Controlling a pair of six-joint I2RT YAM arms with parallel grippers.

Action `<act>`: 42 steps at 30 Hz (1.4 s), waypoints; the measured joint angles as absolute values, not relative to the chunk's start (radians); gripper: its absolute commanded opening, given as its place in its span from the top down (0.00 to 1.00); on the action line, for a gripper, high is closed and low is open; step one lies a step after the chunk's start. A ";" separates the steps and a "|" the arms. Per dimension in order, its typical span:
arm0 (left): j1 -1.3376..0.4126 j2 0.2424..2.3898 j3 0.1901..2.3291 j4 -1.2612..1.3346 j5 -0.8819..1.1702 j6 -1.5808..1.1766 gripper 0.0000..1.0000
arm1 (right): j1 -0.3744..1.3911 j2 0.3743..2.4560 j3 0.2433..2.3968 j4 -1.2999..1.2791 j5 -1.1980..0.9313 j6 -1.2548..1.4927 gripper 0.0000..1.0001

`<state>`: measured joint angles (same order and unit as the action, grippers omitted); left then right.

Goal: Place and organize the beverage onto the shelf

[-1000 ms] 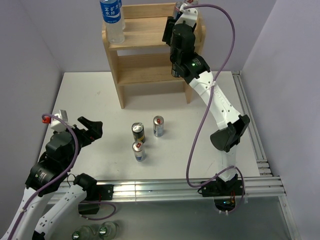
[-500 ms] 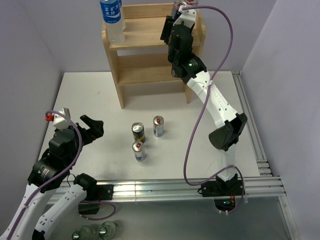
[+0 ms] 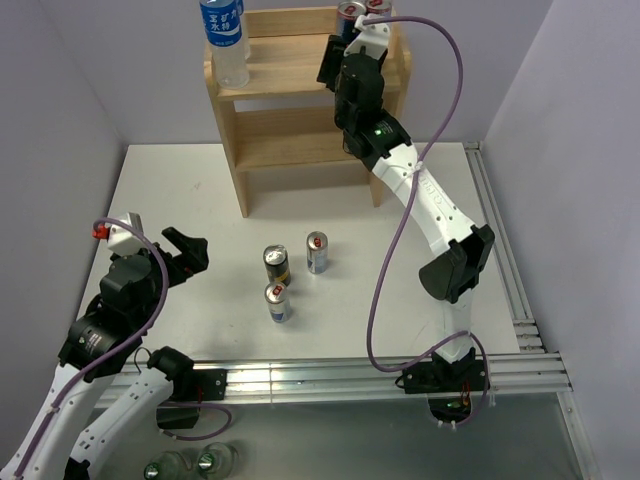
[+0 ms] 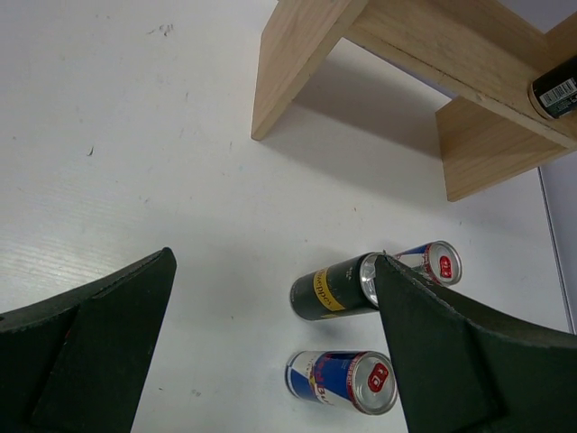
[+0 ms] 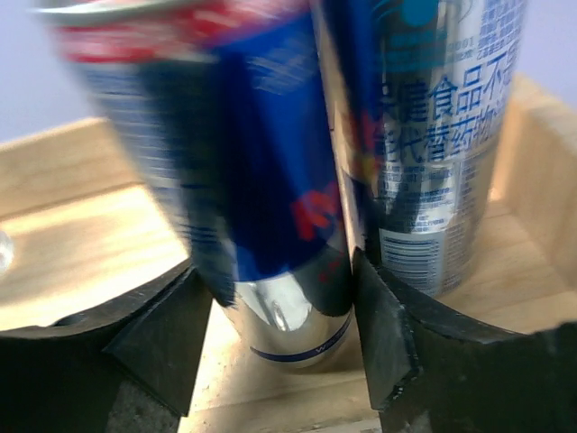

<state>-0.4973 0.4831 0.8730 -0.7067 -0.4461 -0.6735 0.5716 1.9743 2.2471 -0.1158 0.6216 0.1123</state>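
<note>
Bracketing a blue can (image 5: 270, 180) at the shelf (image 3: 280, 62) top tier, right end, just beside a second can (image 5: 442, 135): right gripper (image 5: 281, 329) narrow, can't tell if clamped. Left gripper (image 4: 272, 271) wide open above table (image 3: 180, 190), near three cans (image 3: 277, 265).

The shelf (image 3: 300, 100) is pale unpainted wood, matt, with a fine straight grain. On the shelf's top tier a blue can (image 5: 270, 207) is glossy printed metal with a bare, mirror-bright band at its base. The silver can (image 5: 442, 144) beside it has the same sheen under small print. At the shelf's other end the bottle (image 3: 224, 40) is clear plastic with a shiny blue label. The right tool (image 5: 275, 266) has matt black plastic fingers (image 5: 153, 347), as has the left tool (image 4: 273, 271). In front of the shelf the table (image 3: 180, 190) is smooth matt white, and a dark can (image 4: 332, 289) on it looks satin, its lid bright metal.
</note>
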 measured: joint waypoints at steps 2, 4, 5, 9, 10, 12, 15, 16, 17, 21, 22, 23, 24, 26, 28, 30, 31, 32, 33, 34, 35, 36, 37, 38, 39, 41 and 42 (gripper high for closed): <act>-0.497 0.483 0.871 -0.706 -0.448 -0.672 0.01 | 0.576 1.979 2.239 -0.121 0.613 0.114 0.32; -0.497 0.483 0.870 -0.706 -0.451 -0.669 0.01 | 0.579 1.981 2.237 -0.124 0.621 0.115 0.30; -0.497 0.483 0.870 -0.705 -0.452 -0.669 0.01 | 0.579 1.982 2.236 -0.132 0.620 0.118 0.30; -0.497 0.483 0.870 -0.704 -0.459 -0.665 0.01 | 0.580 1.985 2.236 -0.137 0.624 0.104 0.30; -0.497 0.482 0.870 -0.704 -0.461 -0.665 0.01 | 0.582 1.985 2.236 -0.137 0.623 0.102 0.30; -0.497 0.482 0.870 -0.704 -0.463 -0.665 0.01 | 0.585 1.985 2.236 -0.138 0.624 0.102 0.30; -0.497 0.482 0.870 -0.703 -0.467 -0.665 0.01 | 0.587 1.984 2.231 -0.132 0.623 0.101 0.25; -0.497 0.482 0.870 -0.702 -0.468 -0.665 0.01 | 0.589 1.983 2.227 -0.126 0.622 0.099 0.22; -0.497 0.482 0.870 -0.701 -0.468 -0.664 0.01 | 0.590 1.979 2.218 -0.115 0.619 0.096 0.18; -0.497 0.482 0.866 -0.698 -0.468 -0.657 0.01 | 0.599 1.948 2.165 -0.091 0.623 0.088 0.11; -0.497 0.482 0.864 -0.697 -0.468 -0.654 0.01 | 0.600 1.940 2.155 -0.089 0.625 0.088 0.10; -0.497 0.482 0.861 -0.696 -0.468 -0.651 0.01 | 0.603 1.930 2.141 -0.088 0.628 0.088 0.09; -0.497 0.482 0.859 -0.694 -0.468 -0.648 0.01 | 0.604 1.920 2.126 -0.085 0.630 0.088 0.09; -0.497 0.484 0.856 -0.693 -0.468 -0.647 0.01 | 0.607 1.902 2.100 -0.080 0.636 0.091 0.08; -0.497 0.487 0.856 -0.690 -0.467 -0.645 0.01 | 0.611 1.887 2.078 -0.072 0.644 0.093 0.08; -0.497 0.489 0.855 -0.685 -0.467 -0.642 0.01 | 0.612 1.879 2.065 -0.067 0.650 0.097 0.07; -0.497 0.490 0.855 -0.684 -0.467 -0.640 0.01 | 0.613 1.877 2.061 -0.064 0.653 0.099 0.07; -0.497 0.489 0.855 -0.683 -0.467 -0.639 0.01 | 0.614 1.874 2.057 -0.062 0.655 0.102 0.07; -0.497 0.489 0.855 -0.680 -0.467 -0.638 0.01 | 0.614 1.868 2.048 -0.057 0.657 0.106 0.07; -0.497 0.489 0.854 -0.677 -0.467 -0.638 0.01 | 0.616 1.862 2.039 -0.052 0.658 0.110 0.07; -0.497 0.489 0.855 -0.675 -0.467 -0.636 0.01 | 0.617 1.853 2.027 -0.048 0.659 0.113 0.06; -0.497 0.489 0.854 -0.674 -0.467 -0.635 0.01 | 0.619 1.844 2.014 -0.046 0.662 0.117 0.06; -0.497 0.490 0.854 -0.671 -0.467 -0.634 0.01 | 0.621 1.836 2.004 -0.044 0.662 0.119 0.06; -0.497 0.490 0.854 -0.669 -0.467 -0.632 0.01 | 0.624 1.821 1.982 -0.036 0.663 0.121 0.06; -0.497 0.491 0.854 -0.665 -0.467 -0.629 0.01 | 0.628 1.807 1.962 -0.031 0.665 0.124 0.05; -0.497 0.494 0.853 -0.656 -0.467 -0.626 0.01 | 0.634 1.777 1.925 -0.027 0.670 0.130 0.05; -0.497 0.498 0.853 -0.652 -0.466 -0.622 0.01 | 0.638 1.764 1.909 -0.027 0.674 0.134 0.05</act>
<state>-0.4973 0.4976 0.8528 -0.6518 -0.4660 -0.6224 0.6376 1.7638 1.9095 -0.0265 0.6743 0.1337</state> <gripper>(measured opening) 0.994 0.943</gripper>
